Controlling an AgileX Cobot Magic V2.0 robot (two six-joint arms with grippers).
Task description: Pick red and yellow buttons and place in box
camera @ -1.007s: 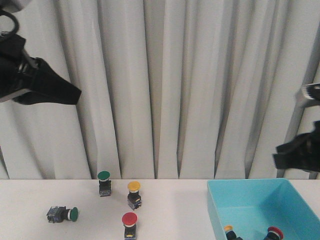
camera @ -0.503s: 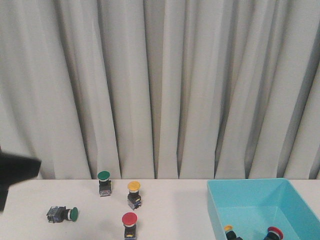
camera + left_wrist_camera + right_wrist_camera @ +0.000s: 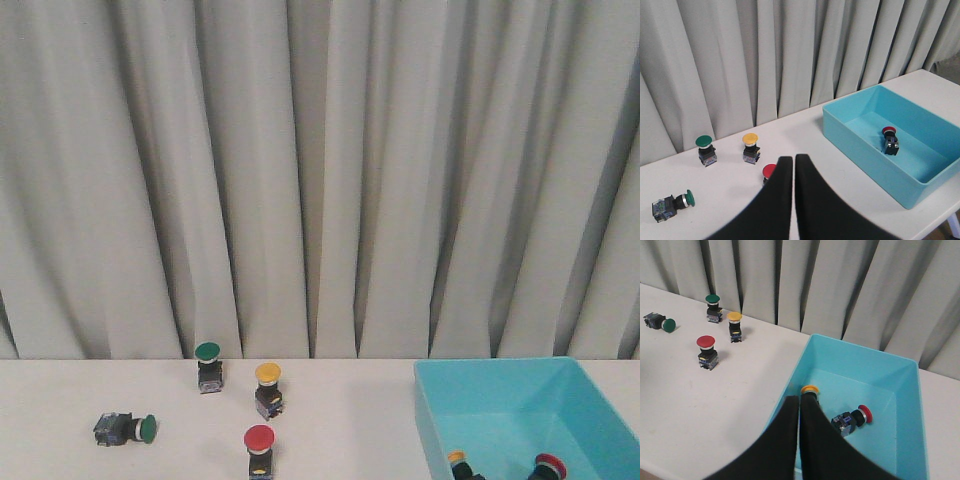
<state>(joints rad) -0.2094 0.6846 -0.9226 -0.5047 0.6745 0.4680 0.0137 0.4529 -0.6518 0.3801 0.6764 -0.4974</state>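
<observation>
On the white table a red button [image 3: 259, 437] and a yellow button [image 3: 267, 373] stand upright, left of the turquoise box [image 3: 432, 412]. Inside the box lie another yellow button [image 3: 457, 458] and another red button [image 3: 548, 463]. Neither gripper shows in the front view. In the left wrist view, my left gripper [image 3: 793, 159] is shut and empty above the table, its finger partly covering the standing red button [image 3: 769, 170]. My right gripper [image 3: 800, 399] is shut and empty over the box's near wall [image 3: 790, 390], beside the yellow button in the box [image 3: 810, 389].
Two green-capped switches are on the table: one upright [image 3: 207, 352] near the curtain, one lying on its side [image 3: 140, 428] at the left. A grey curtain hangs along the table's far edge.
Both arms have left the front view. The left arm dropped down and out at the left edge, and the right arm went off at the right. The buttons have not moved.
</observation>
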